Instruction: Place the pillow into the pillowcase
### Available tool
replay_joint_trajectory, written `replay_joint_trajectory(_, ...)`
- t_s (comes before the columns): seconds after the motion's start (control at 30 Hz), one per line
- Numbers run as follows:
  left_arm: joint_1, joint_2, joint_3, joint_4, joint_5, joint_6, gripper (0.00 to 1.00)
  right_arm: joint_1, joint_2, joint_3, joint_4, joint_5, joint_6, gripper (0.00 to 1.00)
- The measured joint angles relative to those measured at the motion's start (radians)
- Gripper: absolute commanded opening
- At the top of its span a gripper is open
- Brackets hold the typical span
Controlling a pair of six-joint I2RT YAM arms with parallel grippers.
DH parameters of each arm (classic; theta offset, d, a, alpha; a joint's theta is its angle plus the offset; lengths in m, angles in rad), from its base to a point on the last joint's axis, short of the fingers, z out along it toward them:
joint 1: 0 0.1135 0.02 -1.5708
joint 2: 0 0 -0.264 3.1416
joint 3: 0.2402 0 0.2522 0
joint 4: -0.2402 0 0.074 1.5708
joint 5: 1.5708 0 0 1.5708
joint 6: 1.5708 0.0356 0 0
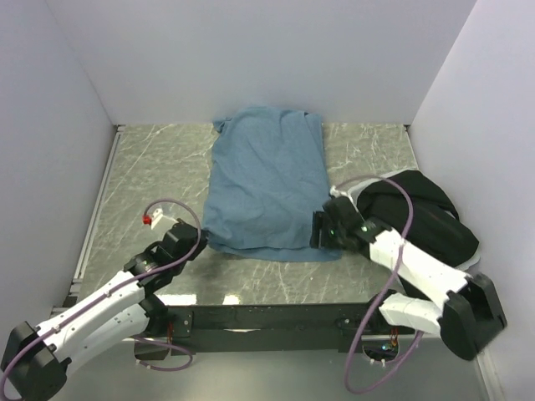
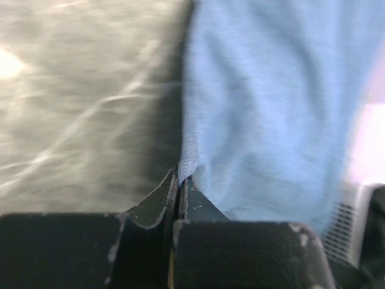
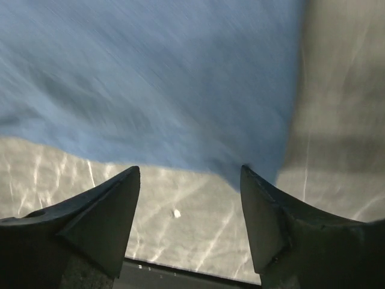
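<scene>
Left gripper (image 2: 179, 188): jaws pressed tight together, w/ a small fold of the pillowcase (image 1: 267, 184) pinched btwn the tips. The grip is at the cloth's near-left corner, right on its edge, and the fabric rises in a slight ridge from the pinch. Right gripper (image 3: 189, 205): jaws spread wide, nothing btwn them. It sits at the pillowcase's near-right corner, and that corner ends just ahead of one fingertip; touching or not, can't tell. Only bare table (image 1: 150, 167) shows in the gap, w/ a tiny white speck on it. Pillowcase itself: dusty blue, plain, lying flat and lightly creased on the marbled grey table. Its long side runs away from the arms, w/ the far end nr the back wall and the near edge at both grippers. Black fabric bundle (image 1: 426, 217) lies to the right of the pillowcase, behind the right arm and nr the cloth's right edge. Pale walls stand around the pillowcase on three sides.
</scene>
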State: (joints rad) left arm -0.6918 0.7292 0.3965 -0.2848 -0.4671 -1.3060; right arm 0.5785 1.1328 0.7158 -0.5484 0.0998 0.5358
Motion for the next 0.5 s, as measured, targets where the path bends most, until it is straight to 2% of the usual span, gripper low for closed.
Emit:
replay_joint_trajectory(0.23, 0.003, 0.061, 0.0, -0.185, -0.069, -0.102, 0.01, -0.001, -0.311, -0.272, 0.097, -0.035, 0.185, 0.73)
replay_joint_trajectory(0.4, 0.023, 0.009, 0.002, -0.238, -0.098, -0.129, 0.01, -0.007, -0.38, -0.35, 0.106, 0.0, 0.275, 0.7)
replay_joint_trajectory(0.43, 0.027, 0.002, 0.003, -0.244, -0.1, -0.129, 0.01, -0.013, -0.385, -0.351, 0.104, 0.012, 0.283, 0.65)
replay_joint_trajectory(0.5, 0.044, 0.0, 0.005, -0.249, -0.102, -0.129, 0.01, -0.031, -0.399, -0.351, 0.107, 0.026, 0.298, 0.62)
